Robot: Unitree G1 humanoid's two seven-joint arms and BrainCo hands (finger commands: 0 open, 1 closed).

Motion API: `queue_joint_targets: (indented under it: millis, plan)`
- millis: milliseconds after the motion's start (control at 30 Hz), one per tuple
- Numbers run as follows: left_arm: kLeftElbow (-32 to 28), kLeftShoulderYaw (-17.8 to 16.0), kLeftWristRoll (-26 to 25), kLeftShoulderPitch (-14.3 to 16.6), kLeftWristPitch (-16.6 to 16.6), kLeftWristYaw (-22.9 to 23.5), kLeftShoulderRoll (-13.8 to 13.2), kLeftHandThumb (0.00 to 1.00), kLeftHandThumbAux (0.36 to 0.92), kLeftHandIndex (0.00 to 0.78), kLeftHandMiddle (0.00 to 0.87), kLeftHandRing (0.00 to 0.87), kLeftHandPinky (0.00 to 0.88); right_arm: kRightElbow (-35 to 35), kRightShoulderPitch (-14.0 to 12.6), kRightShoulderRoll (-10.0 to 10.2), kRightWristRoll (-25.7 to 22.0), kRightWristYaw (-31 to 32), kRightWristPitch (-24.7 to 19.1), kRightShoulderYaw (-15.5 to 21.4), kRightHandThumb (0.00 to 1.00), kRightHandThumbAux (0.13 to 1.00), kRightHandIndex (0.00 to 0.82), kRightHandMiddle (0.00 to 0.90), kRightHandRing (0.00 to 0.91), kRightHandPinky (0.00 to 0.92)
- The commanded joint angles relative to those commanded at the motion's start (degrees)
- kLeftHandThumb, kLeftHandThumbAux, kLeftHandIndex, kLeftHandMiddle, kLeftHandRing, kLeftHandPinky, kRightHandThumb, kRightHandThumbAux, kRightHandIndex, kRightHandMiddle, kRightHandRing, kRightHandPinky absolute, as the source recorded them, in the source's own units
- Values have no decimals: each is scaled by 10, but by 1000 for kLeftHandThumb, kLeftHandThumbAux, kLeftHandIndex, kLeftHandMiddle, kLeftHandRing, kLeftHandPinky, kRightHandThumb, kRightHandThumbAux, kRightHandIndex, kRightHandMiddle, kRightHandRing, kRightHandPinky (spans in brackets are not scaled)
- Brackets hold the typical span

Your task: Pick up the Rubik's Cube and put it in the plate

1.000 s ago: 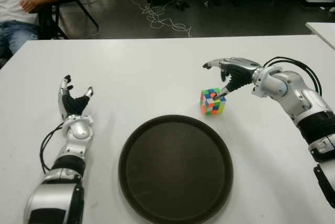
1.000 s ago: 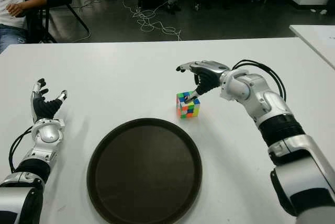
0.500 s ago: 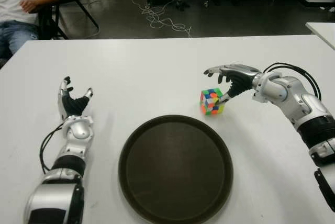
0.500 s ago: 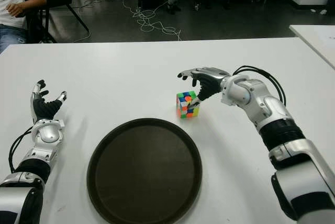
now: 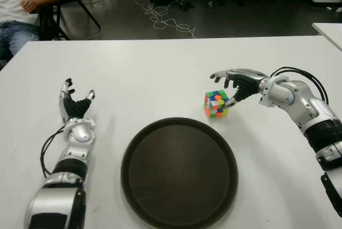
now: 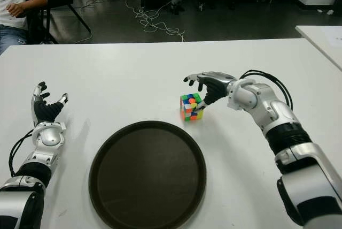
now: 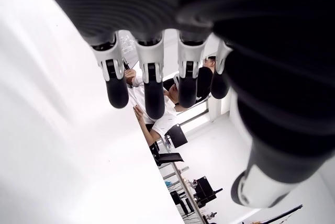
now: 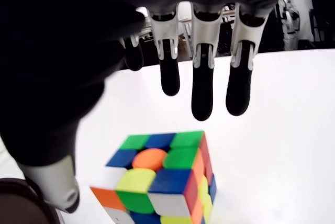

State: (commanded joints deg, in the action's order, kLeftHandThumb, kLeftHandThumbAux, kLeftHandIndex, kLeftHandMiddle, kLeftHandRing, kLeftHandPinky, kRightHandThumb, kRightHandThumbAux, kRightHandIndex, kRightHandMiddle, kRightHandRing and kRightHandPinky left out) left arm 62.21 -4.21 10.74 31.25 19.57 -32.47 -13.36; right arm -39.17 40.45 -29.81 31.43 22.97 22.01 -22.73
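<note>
On the white table [image 5: 160, 74], the Rubik's Cube [image 5: 216, 104] sits just beyond the dark round plate [image 5: 179, 171], outside its rim. The right hand [image 5: 238, 82] hovers at the cube's far right side. Only the right wrist view shows the gap: fingers [image 8: 203, 90] spread above the cube, thumb beside it, nothing gripped. The left hand [image 5: 75, 106], open, shows left of the plate.
</note>
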Motion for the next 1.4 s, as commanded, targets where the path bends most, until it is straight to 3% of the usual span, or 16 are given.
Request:
queue_joint_targets:
  millis: [100,167,300,400,533,633,733,867,933,1000,1400]
  plan:
    - [1,-2,-3,0,4,3,0,422,755,106,161,162,163,-1,-2,1,-1,-3,1,1,31,697,0,309,469,374]
    - [1,-4,-5,0,6,5,1,427,756,105,159,161,163,-1,-5,2,-1,-6,0,2,28,695,0,288,449,360]
    - [1,-6,-8,0,10,8,2,431,755,102,152,152,145,0,-8,3,-3,-10,-2,3,48,693,0,323,521,462]
    - [0,-6,-8,-1,10,8,2,413,748,97,142,136,114,-4,-7,4,-1,-13,-1,2,28,690,0,289,537,470]
    - [1,-5,-7,-1,8,6,2,386,746,96,140,128,95,-6,-6,3,2,-17,3,-1,5,678,0,251,493,422]
    - [1,-4,-4,-1,8,4,1,379,750,96,147,137,115,-10,-5,3,5,-20,7,-3,1,677,0,242,504,455]
    - [3,-2,-2,0,7,3,0,386,757,98,150,141,120,-18,-3,3,6,-21,12,-5,0,684,0,268,549,501]
    - [4,-1,-1,0,6,3,-1,387,753,93,142,128,94,-33,3,5,10,-24,18,-10,10,703,0,437,624,582]
    - [5,-1,0,0,7,2,-1,390,754,94,142,128,94,-40,7,5,15,-28,20,-13,13,706,0,480,639,591]
    - [5,-1,0,0,8,2,-1,399,757,96,145,135,115,-43,9,6,19,-33,22,-16,6,706,0,501,651,574]
    - [5,-2,-2,0,4,7,-1,380,755,94,146,151,154,-46,12,8,24,-55,24,-15,14,697,0,636,750,714]
